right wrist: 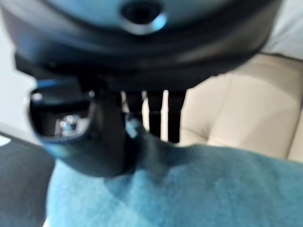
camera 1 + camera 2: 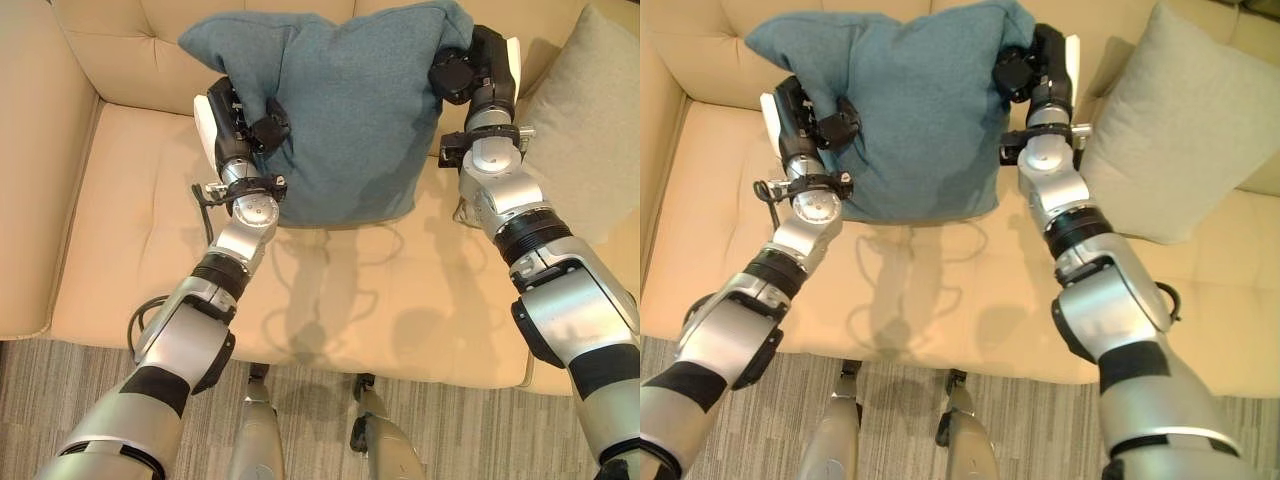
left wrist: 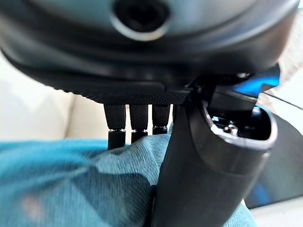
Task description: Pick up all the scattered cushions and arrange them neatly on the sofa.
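A teal cushion (image 2: 335, 110) hangs upright over the beige sofa seat (image 2: 130, 240), in front of the backrest. My left hand (image 2: 245, 120) grips its left edge, thumb pressed into the front of the cloth and fingers behind it. My right hand (image 2: 470, 65) pinches the upper right corner the same way. In the left wrist view the thumb (image 3: 208, 165) lies on the teal cloth (image 3: 71, 184); in the right wrist view the thumb (image 1: 99, 137) clamps the teal cloth (image 1: 189, 189). A pale beige cushion (image 2: 1185, 130) leans against the backrest at the right.
The sofa's left armrest (image 2: 35, 150) rises beside the seat. The backrest (image 2: 130, 45) stands right behind the teal cushion. Grey carpet (image 2: 60, 390) runs along the sofa's front edge.
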